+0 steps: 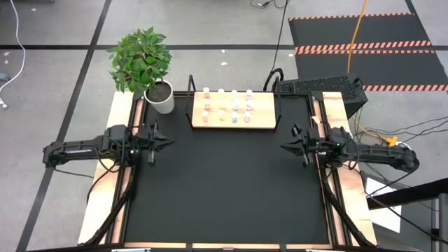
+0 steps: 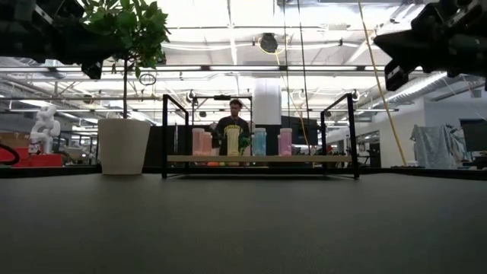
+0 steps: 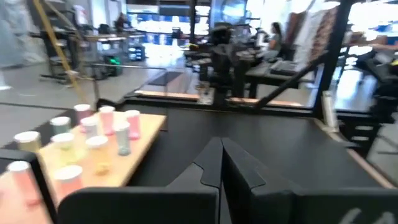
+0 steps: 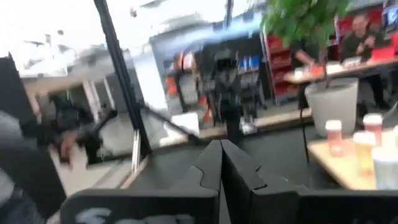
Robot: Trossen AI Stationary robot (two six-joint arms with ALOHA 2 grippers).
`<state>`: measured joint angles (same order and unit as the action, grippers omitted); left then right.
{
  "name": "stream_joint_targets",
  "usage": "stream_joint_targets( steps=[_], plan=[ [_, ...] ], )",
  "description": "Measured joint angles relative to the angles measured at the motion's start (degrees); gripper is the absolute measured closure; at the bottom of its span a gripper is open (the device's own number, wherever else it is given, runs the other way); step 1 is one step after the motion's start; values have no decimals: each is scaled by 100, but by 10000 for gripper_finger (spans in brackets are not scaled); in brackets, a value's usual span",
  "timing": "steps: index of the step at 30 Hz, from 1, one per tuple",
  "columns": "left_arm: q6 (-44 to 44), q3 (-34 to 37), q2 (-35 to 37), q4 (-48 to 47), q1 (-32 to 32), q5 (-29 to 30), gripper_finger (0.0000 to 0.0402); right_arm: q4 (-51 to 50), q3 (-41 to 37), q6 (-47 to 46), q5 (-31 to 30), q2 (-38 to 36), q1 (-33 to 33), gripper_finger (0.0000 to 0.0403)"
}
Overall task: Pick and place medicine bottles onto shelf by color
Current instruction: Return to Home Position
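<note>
The medicine bottles are ranged on the shelf; left claw and right claw are seen pressed together at opposite counter edges.

The shelf, a light tan board wider than deep with black frame posts at both ends, stands at the 12 o'clock edge of the tabletop. The medicine bottles stand upright on it, white-capped, in four colour columns. From 9 o'clock to 3 o'clock these are the pink bottles, yellow bottles, blue-teal bottles and violet bottles, each column a little apart from the next.
</note>
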<state>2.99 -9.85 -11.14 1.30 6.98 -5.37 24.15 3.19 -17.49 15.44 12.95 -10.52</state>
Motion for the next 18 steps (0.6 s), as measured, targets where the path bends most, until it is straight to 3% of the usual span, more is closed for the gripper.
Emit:
stream_joint_targets(
  steps=[5, 10, 18],
  plan=[
    [67, 0, 256, -380, 12, 217, 393, -124, 8, 182, 296, -182, 13, 403],
    [142, 0, 1056, -987, 12, 219, 398, -553, 8, 329, 261, -577, 4, 403],
    [-13, 70, 1099, -1036, 12, 93, 391, -1107, 8, 653, -38, -948, -1, 403]
  ],
)
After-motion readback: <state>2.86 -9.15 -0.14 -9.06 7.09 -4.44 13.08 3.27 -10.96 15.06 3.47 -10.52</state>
